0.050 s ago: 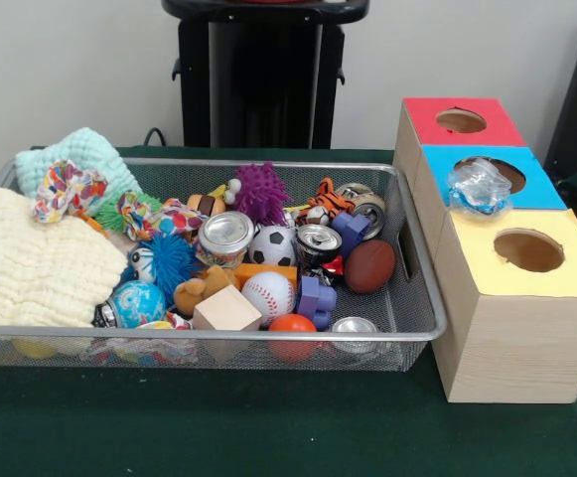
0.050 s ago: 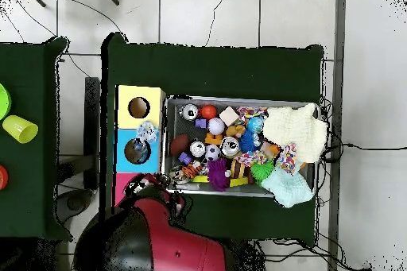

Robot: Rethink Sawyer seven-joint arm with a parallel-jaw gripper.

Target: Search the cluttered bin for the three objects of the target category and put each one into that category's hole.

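Bin (image 1: 422, 328) of wire mesh sits on green tabletop (image 1: 268, 427), front view, packed w/ clutter. Left end: cream cloth (image 1: 30, 263) draped over rim, mint cloth (image 1: 79, 157) behind it, floral scrunchie (image 1: 68, 191) between them. Mid-bin: blue spiky ball (image 1: 169, 260), globe ball (image 1: 137, 303), purple spiky ball (image 1: 261, 191), soccer ball (image 1: 272, 245), baseball (image 1: 268, 294), wooden cube (image 1: 226, 311) just beside baseball, orange ball (image 1: 292, 325) at near wall. Cans: one (image 1: 226, 237) left of soccer ball, one (image 1: 318, 243) right of it, another (image 1: 367, 207) at far right corner. Brown football (image 1: 369, 265) near right wall; purple block (image 1: 317, 299) left of it. Wooden box (image 1: 506, 338) stands right of bin, touching or nearly so, w/ three holes: red-top hole (image 1: 461, 121) farthest, blue-top hole (image 1: 502, 174) in middle, yellow-top hole (image 1: 528, 250) nearest. Crumpled clear plastic (image 1: 478, 187) lies on blue top, partly over its hole. No arm or jaws in this view.

Overhead view: bin (image 2: 171, 137) at center of tabletop, box (image 2: 123, 129) along its left side, plastic at blue hole. Red and black arm (image 2: 171, 236) bulks at bottom, reaching toward box's red end; jaws hidden under it, so can't tell if open or closed. Second green tabletop (image 2: 28, 180) at left carries lime cup (image 2: 20, 129).
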